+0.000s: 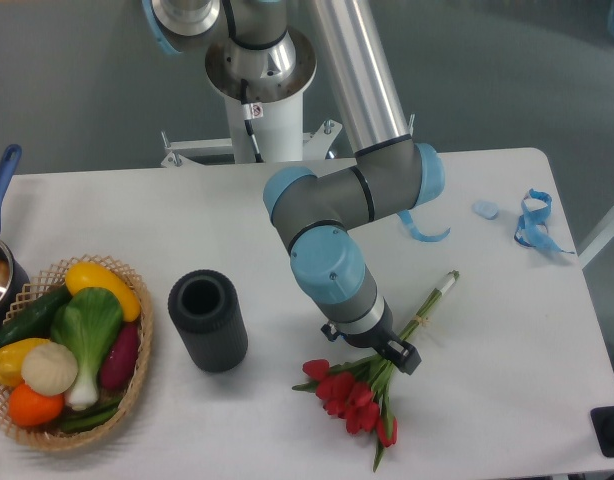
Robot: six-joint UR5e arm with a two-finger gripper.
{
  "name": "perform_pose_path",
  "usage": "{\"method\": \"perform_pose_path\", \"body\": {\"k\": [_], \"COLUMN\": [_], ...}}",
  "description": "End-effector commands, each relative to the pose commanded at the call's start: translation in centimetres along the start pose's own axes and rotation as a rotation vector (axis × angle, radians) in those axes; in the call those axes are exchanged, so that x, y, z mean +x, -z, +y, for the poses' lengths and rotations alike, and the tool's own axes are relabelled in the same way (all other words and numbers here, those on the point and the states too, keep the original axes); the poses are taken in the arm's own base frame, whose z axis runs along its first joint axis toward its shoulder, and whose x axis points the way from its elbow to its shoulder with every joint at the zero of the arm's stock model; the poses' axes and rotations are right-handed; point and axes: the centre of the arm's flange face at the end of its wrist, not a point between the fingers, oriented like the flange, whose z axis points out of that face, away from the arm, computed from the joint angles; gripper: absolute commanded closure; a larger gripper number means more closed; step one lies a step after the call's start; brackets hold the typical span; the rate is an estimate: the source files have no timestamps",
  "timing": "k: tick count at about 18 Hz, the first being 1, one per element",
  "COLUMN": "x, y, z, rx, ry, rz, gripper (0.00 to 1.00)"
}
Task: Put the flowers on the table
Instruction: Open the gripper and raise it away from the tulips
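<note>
Nearest the camera, the flowers [362,395] lie flat on the table [487,330], their red tulip heads bunched toward the front edge and the tied green stems running up and to the right to a pale tip. The gripper [385,352] sits right over the bunch where the stems meet the heads; its black fingers show under the wrist and above the leaves, and it is open, not clenched on the stems. To the left at the front, a woven basket [137,385] holds vegetables in yellow, green, purple, orange and white. Between the basket and the flowers stands a black vase [208,322], upright, its open mouth facing up, well apart from the tulips. Farther back the arm [337,195] folds over the middle of the table, with blue ribbon scraps [535,222] near the far right corner and a blue-handled pot [1,250] at the left edge.
</note>
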Motion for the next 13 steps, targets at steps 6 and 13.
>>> {"method": "perform_pose_path", "body": {"k": [6,13], "x": [-7.2,-9.5], "y": [6.6,10.1], "z": [5.8,15.1], "rx": [0.146,0.247], "ry": [0.128,-0.003], "rz": [-0.099,-0.007], "gripper": [0.0,0.0]}}
